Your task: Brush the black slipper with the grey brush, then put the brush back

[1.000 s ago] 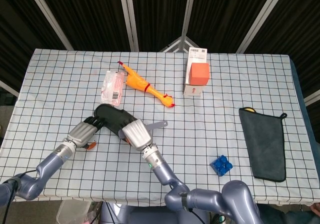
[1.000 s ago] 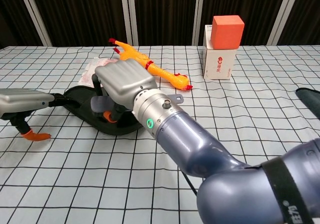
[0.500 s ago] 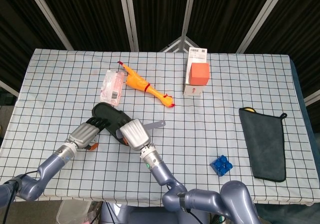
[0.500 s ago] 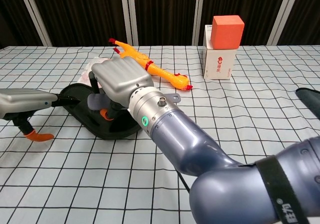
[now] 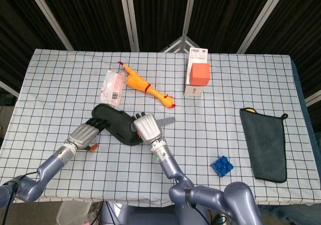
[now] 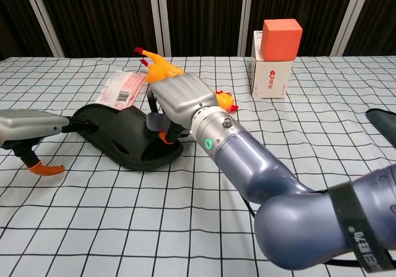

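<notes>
The black slipper (image 5: 114, 123) (image 6: 117, 139) lies left of the table's middle. My right hand (image 5: 147, 127) (image 6: 180, 99) is over the slipper's right end and grips the grey brush (image 6: 156, 123). The brush's grey handle (image 5: 168, 120) pokes out to the right, and its head touches the slipper's rim. My left hand (image 5: 84, 134) (image 6: 30, 127) reaches in from the left. Its dark fingers (image 6: 83, 124) lie on the slipper's left end and hold it down, while the orange-tipped thumb (image 6: 46, 168) hangs beside it.
A yellow rubber chicken (image 5: 147, 88) and a pink packet (image 5: 114, 87) lie behind the slipper. A white box with an orange block (image 5: 197, 78) stands at the back. A dark cloth (image 5: 265, 143) and a blue block (image 5: 222, 165) lie at the right.
My right hand has swept the brush rightward along the slipper, from its middle to its right end. The slipper shifted slightly; the left hand stayed on it.
</notes>
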You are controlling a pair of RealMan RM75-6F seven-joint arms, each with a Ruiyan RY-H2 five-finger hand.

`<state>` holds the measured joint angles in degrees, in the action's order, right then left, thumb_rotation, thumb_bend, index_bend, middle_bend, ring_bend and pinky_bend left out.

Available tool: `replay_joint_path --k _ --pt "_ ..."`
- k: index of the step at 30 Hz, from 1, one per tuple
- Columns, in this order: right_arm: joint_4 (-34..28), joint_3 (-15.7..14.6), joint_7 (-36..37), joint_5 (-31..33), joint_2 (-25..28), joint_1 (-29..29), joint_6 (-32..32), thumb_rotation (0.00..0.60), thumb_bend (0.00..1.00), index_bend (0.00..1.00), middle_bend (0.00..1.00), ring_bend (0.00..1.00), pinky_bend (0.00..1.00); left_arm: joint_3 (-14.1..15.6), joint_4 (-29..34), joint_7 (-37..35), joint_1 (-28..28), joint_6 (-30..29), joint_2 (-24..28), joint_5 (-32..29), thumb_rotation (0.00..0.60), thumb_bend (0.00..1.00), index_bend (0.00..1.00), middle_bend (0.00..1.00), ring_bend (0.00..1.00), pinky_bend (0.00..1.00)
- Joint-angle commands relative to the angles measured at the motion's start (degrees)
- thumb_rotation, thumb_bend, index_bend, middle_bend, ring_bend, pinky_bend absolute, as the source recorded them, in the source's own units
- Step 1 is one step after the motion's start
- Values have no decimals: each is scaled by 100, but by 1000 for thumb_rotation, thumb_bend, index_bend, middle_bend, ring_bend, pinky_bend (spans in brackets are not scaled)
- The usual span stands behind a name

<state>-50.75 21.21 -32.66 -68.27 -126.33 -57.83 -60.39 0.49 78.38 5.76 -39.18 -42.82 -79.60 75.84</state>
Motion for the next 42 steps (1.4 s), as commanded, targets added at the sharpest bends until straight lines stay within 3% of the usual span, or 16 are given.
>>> replay_joint_path --k 1,11,20,25,31,42 --pt "73 7 38 19 35 33 18 600 870 886 790 663 770 9 -4 15 3 4 5 -9 600 511 0 0 0 0" --pt "-356 -94 -24 -194 141 52 -156 600 869 886 790 663 770 -21 105 73 -3 -57 29 -25 600 512 0 0 0 0" --pt "-1179 -216 -589 -367 597 241 -489 600 870 886 790 663 770 25 599 -143 255 -630 396 268 600 513 0 0 0 0" --pt "-1773 -405 -960 -448 1167 525 -669 600 869 886 790 663 770 156 984 -359 621 -1268 757 555 600 508 0 0 0 0" --pt "-2162 -778 -1054 -382 1947 1084 -802 600 869 886 790 663 770 255 1250 -557 1113 -2098 1115 783 600 414 0 0 0 0" --pt "-2619 -1186 -886 110 2989 2050 -1010 600 870 886 790 663 770 150 1688 -101 2102 -3788 1380 790 600 397 0 0 0 0"
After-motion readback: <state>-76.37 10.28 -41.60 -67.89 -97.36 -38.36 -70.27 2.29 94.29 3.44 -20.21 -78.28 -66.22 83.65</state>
